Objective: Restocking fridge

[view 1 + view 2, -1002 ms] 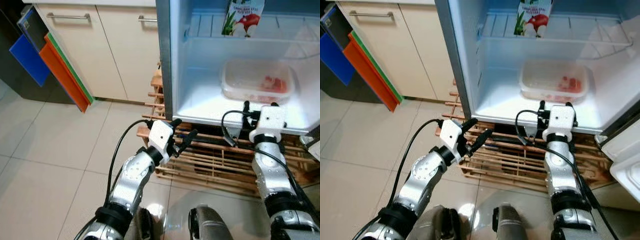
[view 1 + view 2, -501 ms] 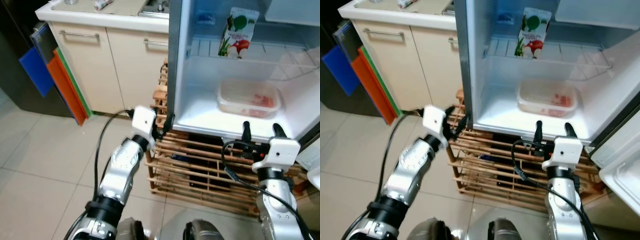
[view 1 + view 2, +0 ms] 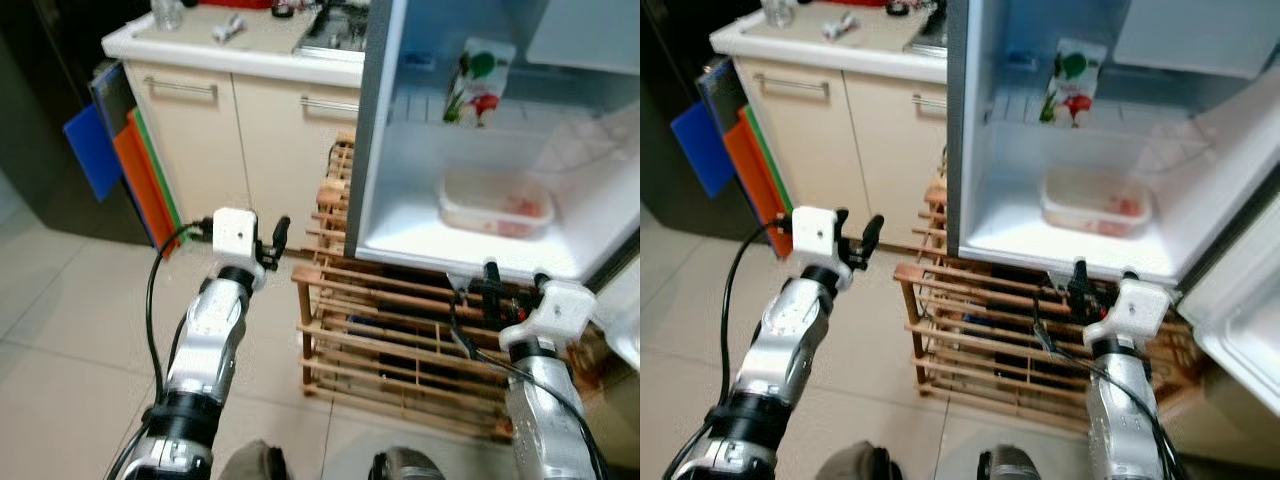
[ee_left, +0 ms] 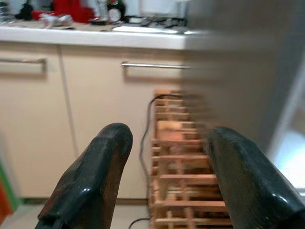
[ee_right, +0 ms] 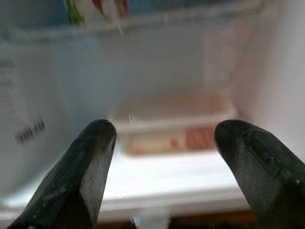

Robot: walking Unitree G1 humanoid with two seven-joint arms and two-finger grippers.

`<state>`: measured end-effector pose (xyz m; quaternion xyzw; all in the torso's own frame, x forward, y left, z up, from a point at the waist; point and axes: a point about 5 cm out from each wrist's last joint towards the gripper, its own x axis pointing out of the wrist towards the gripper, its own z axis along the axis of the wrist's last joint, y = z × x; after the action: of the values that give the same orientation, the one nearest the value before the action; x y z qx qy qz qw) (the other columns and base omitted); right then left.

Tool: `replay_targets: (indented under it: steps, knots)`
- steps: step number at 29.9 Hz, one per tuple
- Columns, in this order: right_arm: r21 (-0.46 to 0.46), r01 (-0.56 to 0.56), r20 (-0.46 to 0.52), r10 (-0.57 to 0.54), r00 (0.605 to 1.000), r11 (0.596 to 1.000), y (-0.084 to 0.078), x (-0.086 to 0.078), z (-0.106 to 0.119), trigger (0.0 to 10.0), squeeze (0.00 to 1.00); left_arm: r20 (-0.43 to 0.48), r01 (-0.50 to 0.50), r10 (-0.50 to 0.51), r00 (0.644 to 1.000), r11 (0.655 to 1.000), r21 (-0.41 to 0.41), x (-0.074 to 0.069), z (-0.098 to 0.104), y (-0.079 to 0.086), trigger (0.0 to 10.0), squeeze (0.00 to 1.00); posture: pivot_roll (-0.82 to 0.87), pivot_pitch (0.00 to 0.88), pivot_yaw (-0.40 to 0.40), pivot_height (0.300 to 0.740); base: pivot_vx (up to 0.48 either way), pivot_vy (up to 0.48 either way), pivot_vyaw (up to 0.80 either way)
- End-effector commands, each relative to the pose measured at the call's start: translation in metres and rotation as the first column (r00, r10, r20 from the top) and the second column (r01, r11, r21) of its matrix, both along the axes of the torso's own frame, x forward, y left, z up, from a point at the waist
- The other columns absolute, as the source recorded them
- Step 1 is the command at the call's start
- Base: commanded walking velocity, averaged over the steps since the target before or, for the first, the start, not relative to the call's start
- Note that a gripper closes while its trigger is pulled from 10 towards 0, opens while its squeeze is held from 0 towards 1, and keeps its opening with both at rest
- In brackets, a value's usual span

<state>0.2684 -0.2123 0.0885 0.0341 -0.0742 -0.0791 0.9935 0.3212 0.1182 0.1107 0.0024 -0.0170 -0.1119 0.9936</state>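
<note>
Glossy tile floor (image 3: 60, 330); slatted wood rack (image 3: 400, 340); clear tub (image 3: 495, 203).

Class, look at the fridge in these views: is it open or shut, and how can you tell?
Open. The fridge interior shows: a carton on the wire shelf and a plastic container on the floor below it.

Head cameras look down at the open fridge (image 3: 470, 190) — the blurred right wrist view seemingly shares it.
</note>
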Motion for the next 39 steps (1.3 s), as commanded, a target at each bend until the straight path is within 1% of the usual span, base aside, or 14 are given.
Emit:
replay_targets:
  steps: [1,3,4,8,18,20,25,28,29,31,32,39]
  knots:
    - [-0.034,-0.02,0.01,0.02,1.0,0.999,0.001,0.004,0.004,10.0,0.0,-0.01,0.016,-0.016,1.0,1.0,-0.001,0.002,0.002,-0.004,10.0,0.0,-0.08,0.0,0.021,0.703,-0.296,0.0,0.0]
    - [-0.032,-0.015,0.01,0.016,1.0,0.999,0.0,0.004,0.004,10.0,0.0,-0.01,0.018,-0.018,1.0,1.0,0.004,0.002,0.003,-0.004,10.0,0.0,-0.08,0.0,0.021,0.703,-0.317,0.0,0.0]
    - [-0.031,-0.006,-0.003,0.005,1.0,1.0,-0.004,0.005,0.003,10.0,0.0,-0.009,0.02,-0.02,1.0,1.0,0.009,0.003,0.003,-0.005,10.0,0.0,-0.1,0.0,0.026,0.703,-0.405,0.0,0.0]
    - [-0.037,-0.002,-0.01,0.001,1.0,0.999,-0.006,0.006,0.001,10.0,0.0,-0.01,0.02,-0.02,1.0,1.0,0.013,0.005,0.002,-0.005,10.0,0.0,-0.11,0.0,0.031,0.703,-0.41,0.0,0.0]
    - [-0.046,-0.017,-0.028,0.016,0.999,0.999,-0.001,0.003,-0.004,10.0,0.0,-0.01,0.042,-0.042,0.999,0.999,0.016,0.008,0.001,-0.01,10.0,0.0,-0.12,0.0,0.032,0.703,-0.432,0.0,0.0]
    - [-0.065,-0.031,-0.029,0.029,0.999,0.997,0.0,0.003,-0.003,10.0,0.0,-0.007,0.065,-0.065,0.998,0.998,0.013,0.008,0.002,-0.014,10.0,0.0,-0.12,0.0,0.029,0.703,-0.412,0.0,0.0]
    - [-0.078,-0.042,-0.032,0.039,0.999,0.996,0.0,0.002,-0.004,10.0,0.0,-0.004,0.073,-0.073,0.997,0.997,0.021,0.008,0.0,-0.016,10.0,0.0,-0.12,0.0,0.023,0.703,-0.385,0.0,0.0]
    - [-0.082,-0.045,-0.035,0.043,0.998,0.996,0.0,0.001,-0.004,10.0,0.0,0.001,0.083,-0.083,0.997,0.996,0.033,0.007,-0.001,-0.018,10.0,0.0,-0.12,0.0,0.02,0.703,0.0,0.0,0.0]
    - [-0.087,-0.05,-0.036,0.047,0.998,0.995,0.0,0.001,-0.004,10.0,0.0,0.01,0.107,-0.108,0.994,0.993,0.038,0.006,0.0,-0.02,10.0,0.0,-0.12,0.0,0.019,0.703,0.0,0.0,0.0]
    - [-0.091,-0.06,-0.039,0.056,0.998,0.994,0.002,0.0,-0.004,10.0,0.0,0.026,0.148,-0.148,0.989,0.989,0.013,0.003,0.001,-0.024,10.0,0.0,-0.12,0.0,0.017,0.703,0.0,-0.366,0.0]
    - [-0.093,-0.064,-0.04,0.06,0.997,0.994,0.003,0.0,-0.005,10.0,0.0,0.032,0.16,-0.161,0.986,0.987,0.026,0.002,0.001,-0.027,10.0,0.0,-0.12,0.0,0.017,0.703,0.0,-0.428,0.0]
    - [-0.097,-0.08,-0.043,0.076,0.996,0.992,0.007,0.001,-0.006,10.0,0.0,0.019,0.171,-0.172,0.985,0.985,0.028,0.005,-0.001,-0.033,10.0,0.0,-0.13,0.0,0.023,0.703,0.304,-0.365,0.0]
